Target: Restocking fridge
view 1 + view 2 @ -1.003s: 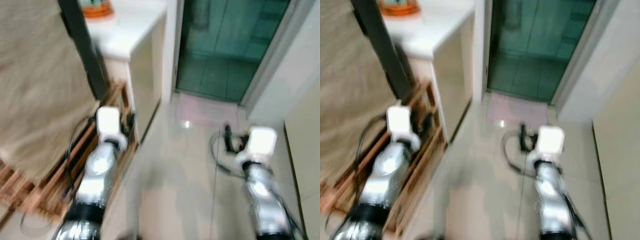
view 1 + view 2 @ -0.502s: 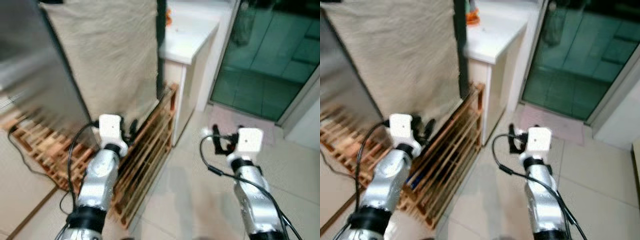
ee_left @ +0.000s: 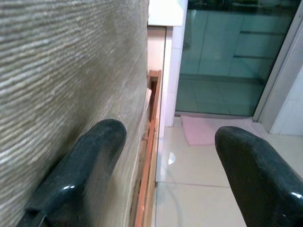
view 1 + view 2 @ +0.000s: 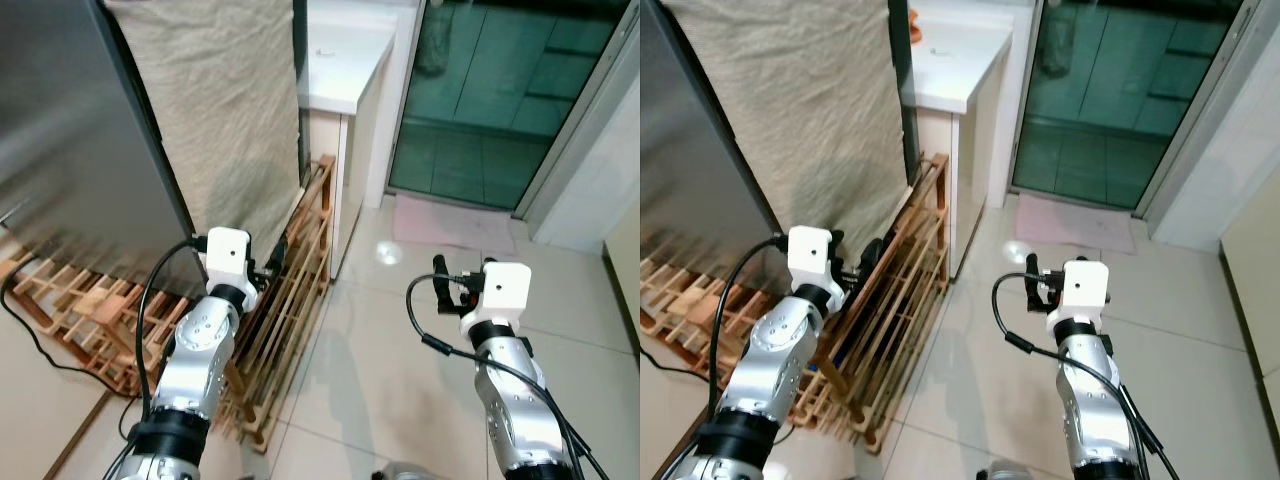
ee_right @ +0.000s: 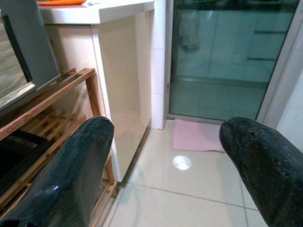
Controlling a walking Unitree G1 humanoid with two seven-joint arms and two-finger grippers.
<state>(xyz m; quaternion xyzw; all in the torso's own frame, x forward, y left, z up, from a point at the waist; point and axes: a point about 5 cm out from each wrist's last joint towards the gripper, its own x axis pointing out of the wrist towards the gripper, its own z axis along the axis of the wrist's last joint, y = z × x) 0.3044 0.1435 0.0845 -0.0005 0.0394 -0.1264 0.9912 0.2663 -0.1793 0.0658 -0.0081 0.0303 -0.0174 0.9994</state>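
The tall steel fridge stands upright at left, both grippers' fingers spread apart, empty

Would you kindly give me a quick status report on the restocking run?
Left pincer open, empty. Right pincer open, empty. Steel-grey fridge at left, shut. Slatted wooden rack beside left arm; nothing to stock in hand.

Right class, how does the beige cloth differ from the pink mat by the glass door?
The beige cloth hangs upright over the side of the fridge; the pink mat lies flat on the floor. The cloth is much larger and wrinkled; the mat is small and smooth. Both are soft, roughly rectangular pieces of fabric.
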